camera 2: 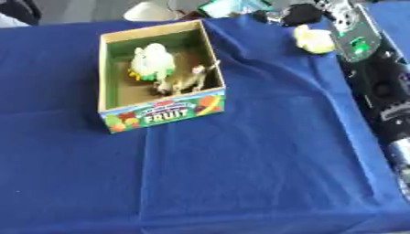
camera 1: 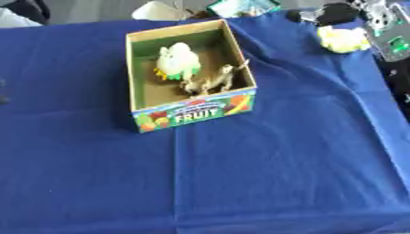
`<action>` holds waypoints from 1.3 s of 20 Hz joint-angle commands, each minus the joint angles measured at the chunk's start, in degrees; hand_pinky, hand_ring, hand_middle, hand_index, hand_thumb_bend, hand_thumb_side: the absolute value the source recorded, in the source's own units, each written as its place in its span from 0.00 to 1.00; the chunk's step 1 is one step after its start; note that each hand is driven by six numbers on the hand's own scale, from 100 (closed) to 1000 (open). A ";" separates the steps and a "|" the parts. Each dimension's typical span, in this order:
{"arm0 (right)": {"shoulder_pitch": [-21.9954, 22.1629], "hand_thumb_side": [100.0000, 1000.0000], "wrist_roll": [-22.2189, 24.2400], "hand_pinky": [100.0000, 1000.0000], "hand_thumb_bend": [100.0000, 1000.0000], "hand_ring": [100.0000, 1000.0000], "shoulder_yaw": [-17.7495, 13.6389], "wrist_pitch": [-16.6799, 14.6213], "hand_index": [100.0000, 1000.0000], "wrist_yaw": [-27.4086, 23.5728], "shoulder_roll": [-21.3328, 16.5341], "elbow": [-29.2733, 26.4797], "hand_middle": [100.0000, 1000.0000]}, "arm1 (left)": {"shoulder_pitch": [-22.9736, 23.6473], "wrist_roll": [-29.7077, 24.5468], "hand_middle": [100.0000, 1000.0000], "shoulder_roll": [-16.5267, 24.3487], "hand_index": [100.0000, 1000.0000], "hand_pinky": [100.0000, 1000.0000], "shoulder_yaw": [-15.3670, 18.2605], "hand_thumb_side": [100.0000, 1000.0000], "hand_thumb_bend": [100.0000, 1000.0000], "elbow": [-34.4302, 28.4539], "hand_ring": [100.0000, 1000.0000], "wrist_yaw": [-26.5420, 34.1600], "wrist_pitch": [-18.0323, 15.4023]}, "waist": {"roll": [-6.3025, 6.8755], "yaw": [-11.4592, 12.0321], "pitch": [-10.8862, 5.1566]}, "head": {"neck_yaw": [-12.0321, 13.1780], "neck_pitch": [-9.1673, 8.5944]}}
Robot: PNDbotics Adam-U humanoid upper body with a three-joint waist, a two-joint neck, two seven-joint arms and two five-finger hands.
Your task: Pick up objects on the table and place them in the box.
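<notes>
The cardboard box (camera 1: 192, 112), printed "FRUIT" on its front, stands open on the blue table (camera 1: 264, 173). Inside lie a pale green-and-yellow toy (camera 1: 178, 61) and a tan animal figure (camera 1: 212, 81). At the far right, the right hand (camera 2: 308, 16) is at a pale yellow object (camera 2: 314, 39); its fingers cannot be made out.

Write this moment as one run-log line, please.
box: two toys inside | yellow toy: on cloth, by right arm | hands: cannot tell
</notes>
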 commanded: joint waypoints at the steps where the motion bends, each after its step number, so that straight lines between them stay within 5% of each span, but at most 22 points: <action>1: -0.52 0.35 -2.68 0.82 0.62 0.81 -1.40 1.10 0.85 0.94 -3.10 1.49 0.76 | -0.41 0.16 0.62 1.13 0.75 0.50 0.58 0.57 0.24 -0.91 0.60 -0.33 -0.07 | -0.18 -0.03 -0.95 | 0.17 -0.30; 14: -3.45 0.36 -9.83 0.82 0.61 0.80 -4.70 5.72 0.84 6.97 -0.38 12.38 0.75 | -0.31 0.18 0.62 1.07 0.76 0.50 0.64 0.57 0.24 -0.93 0.60 -0.32 -0.07 | -0.09 0.09 -1.01 | 0.00 -0.38; 26: -2.25 0.35 -11.89 0.82 0.61 0.81 -5.50 7.24 0.84 7.17 -1.08 17.39 0.75 | -0.37 0.22 0.62 1.10 0.76 0.50 0.70 0.57 0.24 -0.96 0.60 -0.33 -0.08 | -0.11 0.33 -0.75 | -0.17 -0.34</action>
